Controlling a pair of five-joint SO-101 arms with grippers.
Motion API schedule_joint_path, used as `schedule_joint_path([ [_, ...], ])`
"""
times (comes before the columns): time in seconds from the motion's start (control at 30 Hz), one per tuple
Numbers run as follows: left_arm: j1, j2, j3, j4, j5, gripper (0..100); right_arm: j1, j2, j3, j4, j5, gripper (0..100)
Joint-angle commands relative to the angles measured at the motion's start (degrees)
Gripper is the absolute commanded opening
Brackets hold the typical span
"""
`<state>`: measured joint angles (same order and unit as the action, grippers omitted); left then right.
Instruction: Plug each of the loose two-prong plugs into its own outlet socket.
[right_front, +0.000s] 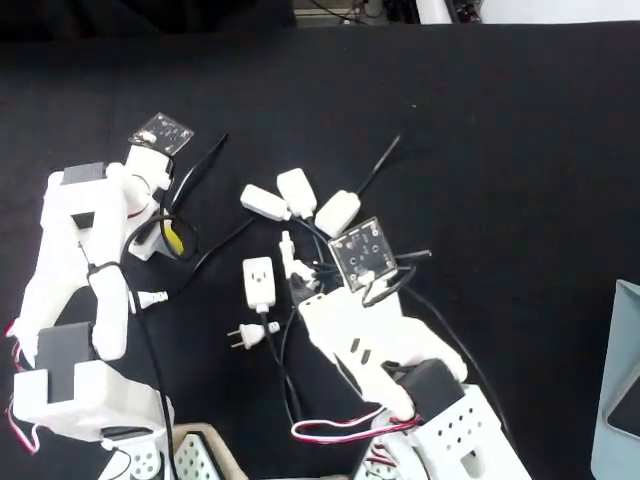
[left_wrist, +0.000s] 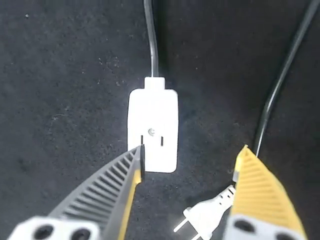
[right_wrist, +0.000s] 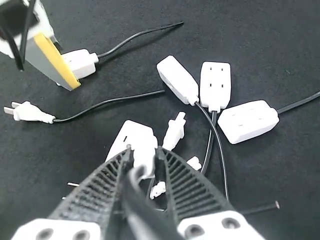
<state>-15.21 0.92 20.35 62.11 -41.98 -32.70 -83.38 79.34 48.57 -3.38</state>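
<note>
A white outlet socket (left_wrist: 152, 127) lies flat on the black cloth, slots up, just beyond my left gripper (left_wrist: 190, 160), which stands open over it. A loose white plug (left_wrist: 207, 217) rests beside the yellow finger (left_wrist: 255, 190). In the high view my left gripper (right_front: 165, 240) is at the left and my right gripper (right_front: 298, 285) is at the middle. My right gripper (right_wrist: 143, 152) is shut on a black cord (right_wrist: 137, 192) above another outlet (right_wrist: 132, 142). A white plug (right_wrist: 175, 131) lies just past its tips. Another plug (right_front: 250, 337) lies nearer the arm bases.
Three white outlets (right_front: 265, 202) (right_front: 297, 190) (right_front: 337, 212) fan out behind the right gripper, their black cords tangled around it. A plug on a long cord (right_front: 150, 298) lies by the left arm. A grey bin (right_front: 620, 390) stands at the right edge.
</note>
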Motion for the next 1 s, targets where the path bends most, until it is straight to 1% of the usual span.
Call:
schedule_joint_path([
  [0.0, 0.48, 0.35, -0.66, 0.26, 0.35, 30, 0.88, -0.66, -0.48, 0.18, 0.00, 1.1],
  [0.07, 0.48, 3.43, -0.66, 0.09, 0.35, 29, 0.88, -0.66, -0.48, 0.18, 0.00, 1.1],
  [0.2, -0.75, 10.73, -1.80, -4.75, 0.35, 24, 0.88, -0.66, -0.48, 0.18, 0.00, 1.1],
  [0.4, -4.53, 17.67, -8.92, -4.92, 0.62, 24, 0.88, -0.57, -0.48, 0.18, 0.00, 1.1],
  [0.63, -5.67, 18.02, -9.98, -4.92, 0.70, 23, 0.88, -0.57, -0.48, 0.18, 0.00, 1.1],
  [0.8, -5.05, 18.02, -10.24, -5.19, 0.70, 16, 0.88, -0.57, -0.48, 0.18, 0.00, 1.1],
  [0.97, -3.74, 18.02, -9.80, -4.84, 0.70, 11, 0.88, -0.66, -0.48, 0.18, 0.00, 1.1],
])
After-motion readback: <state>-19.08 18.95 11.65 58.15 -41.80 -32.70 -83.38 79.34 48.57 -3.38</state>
